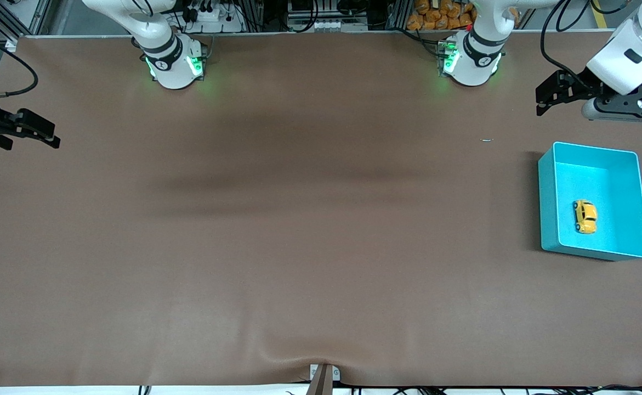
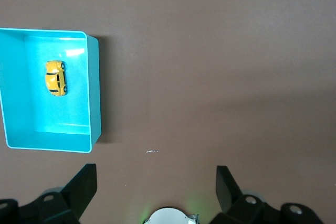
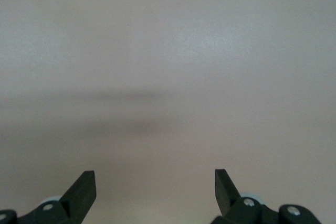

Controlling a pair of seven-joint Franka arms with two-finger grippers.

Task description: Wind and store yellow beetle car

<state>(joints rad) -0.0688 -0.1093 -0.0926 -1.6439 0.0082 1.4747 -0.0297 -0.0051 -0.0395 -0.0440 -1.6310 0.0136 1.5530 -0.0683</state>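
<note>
Item, nearest the front camera: small metal fitting (image 1: 324, 376) at the table edge, brown mat puckered around it. Next, toward the left arm's end: teal bin (image 1: 546, 197), open-topped, holding the yellow beetle car (image 1: 585, 216) upright on its wheels near the middle of the bin floor, clear of every wall. Above the bare mat just beside the bin's farther rim: left gripper (image 1: 545, 99), jaws spread wide, nothing held. At the right arm's end: right gripper (image 1: 35, 134), likewise wide open and empty, over bare mat, waiting. Risks, as judged: car tiny and rounded, likely to squirt from the fingers on a slightly off-centre pinch; bin walls likely to foul a low approach and shove the bin. Surface: brown table (image 1: 299, 219), matte, faintly shadowed, one tiny pale speck (image 1: 487, 140). Farthest: cables, aluminium framing, orange packets (image 1: 441, 13).
</note>
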